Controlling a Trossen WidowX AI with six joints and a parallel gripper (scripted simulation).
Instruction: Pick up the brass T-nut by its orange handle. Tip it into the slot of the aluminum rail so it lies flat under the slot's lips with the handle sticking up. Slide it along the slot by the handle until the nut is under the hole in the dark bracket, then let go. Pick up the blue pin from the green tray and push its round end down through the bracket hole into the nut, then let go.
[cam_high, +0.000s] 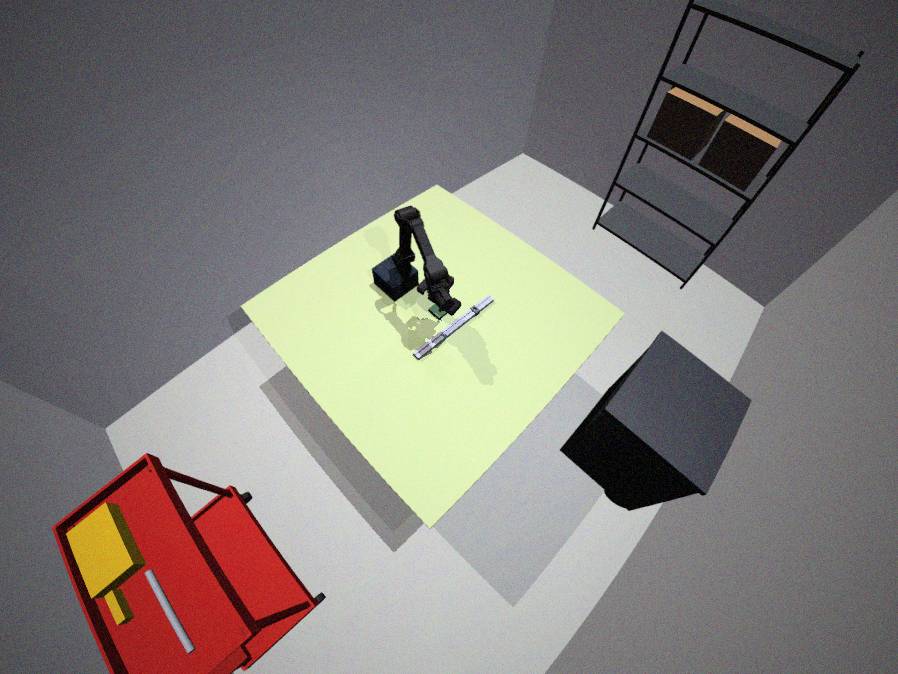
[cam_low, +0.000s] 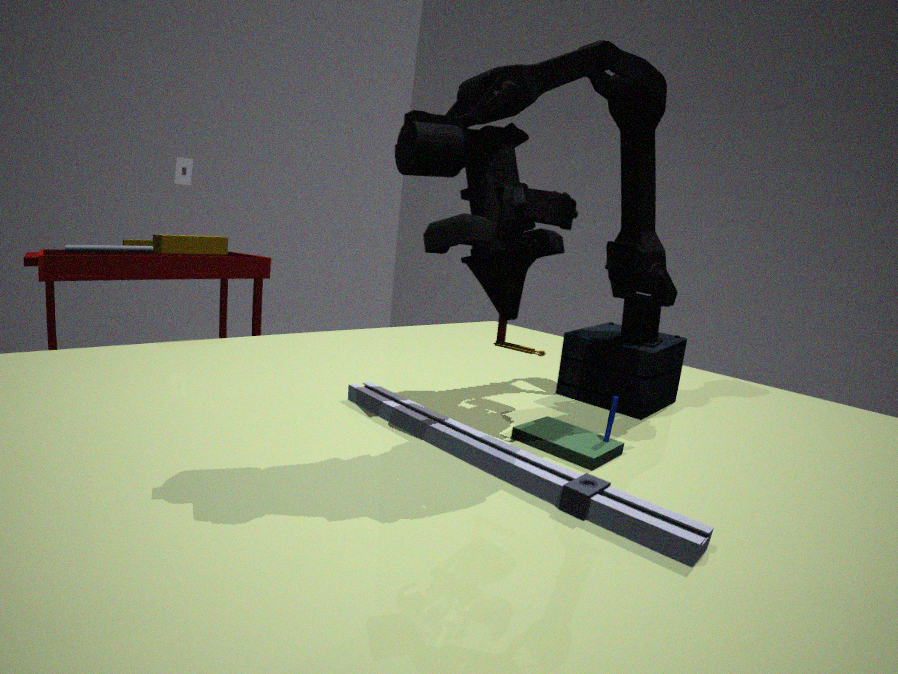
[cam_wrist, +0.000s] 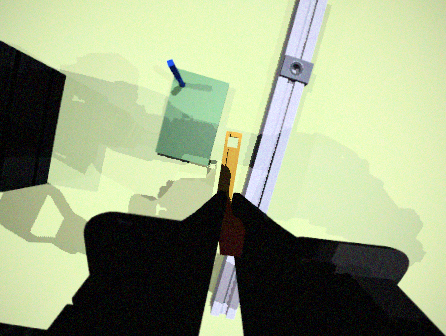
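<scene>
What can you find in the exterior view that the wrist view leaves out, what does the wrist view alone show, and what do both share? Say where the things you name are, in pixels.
Only the exterior view: the red cart (cam_high: 206, 540) (cam_low: 155, 268) with a yellow block (cam_high: 101, 549) (cam_low: 190, 244) on top, and a pale wall plate (cam_low: 183, 171).

Only the wrist view: the square opening through the brass T-nut (cam_low: 518, 348) (cam_wrist: 232, 157).

Both: the T-nut, held by its handle (cam_low: 501, 331) (cam_wrist: 232, 240) in the gripper (cam_low: 509, 317) (cam_wrist: 228, 198); the rail (cam_low: 493, 460) (cam_wrist: 280, 130) with its bracket (cam_low: 580, 493) (cam_wrist: 286, 68); and the blue pin (cam_low: 611, 419) (cam_wrist: 176, 73) standing in the green tray (cam_low: 551, 435) (cam_wrist: 200, 100).
</scene>
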